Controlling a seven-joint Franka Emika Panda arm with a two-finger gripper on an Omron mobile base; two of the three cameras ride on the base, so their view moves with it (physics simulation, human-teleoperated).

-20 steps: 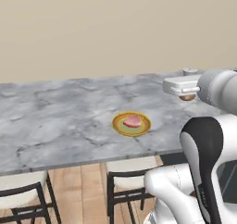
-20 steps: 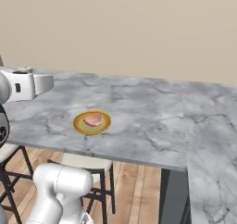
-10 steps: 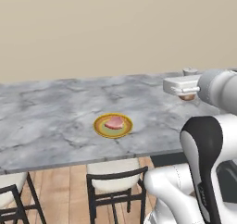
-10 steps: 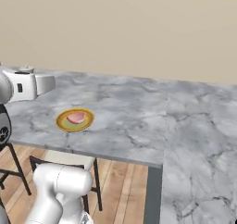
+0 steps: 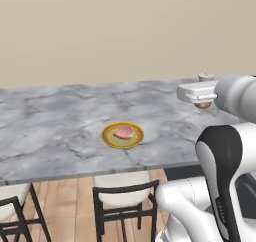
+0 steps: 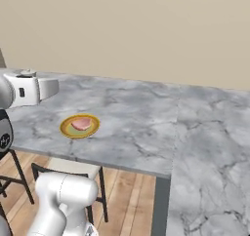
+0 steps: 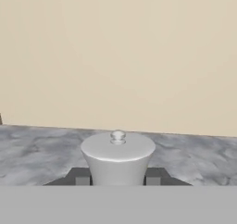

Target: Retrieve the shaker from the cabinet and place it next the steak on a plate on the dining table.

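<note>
The gripper is closed on the shaker and holds it in the air above the dining table. In the hand view the pale grey-white top of the shaker, with a small knob in its middle, sits directly between the two dark finger tips — one tip shows on each side of it, touching it. The shaker stands upright in this grip.

In the left base view the hand reaches out from the right side, and the shaker shows at its end: the rounded orange-brown body hangs just below the white hand, and the small pale top appears just above it. The shaker is above the right part of the marble top, not resting on it as far as one can see.

The plate with its yellow-orange rim lies on the table near the front edge, well apart from the hand and to its left. The steak lies on the plate, a little pinkish slab near the middle of it.

In the right base view the plate with the steak lies just to the right of the white hand and lower in the picture — the shaker itself cannot be made out there. Two chairs stand under the front edge of the table.
</note>
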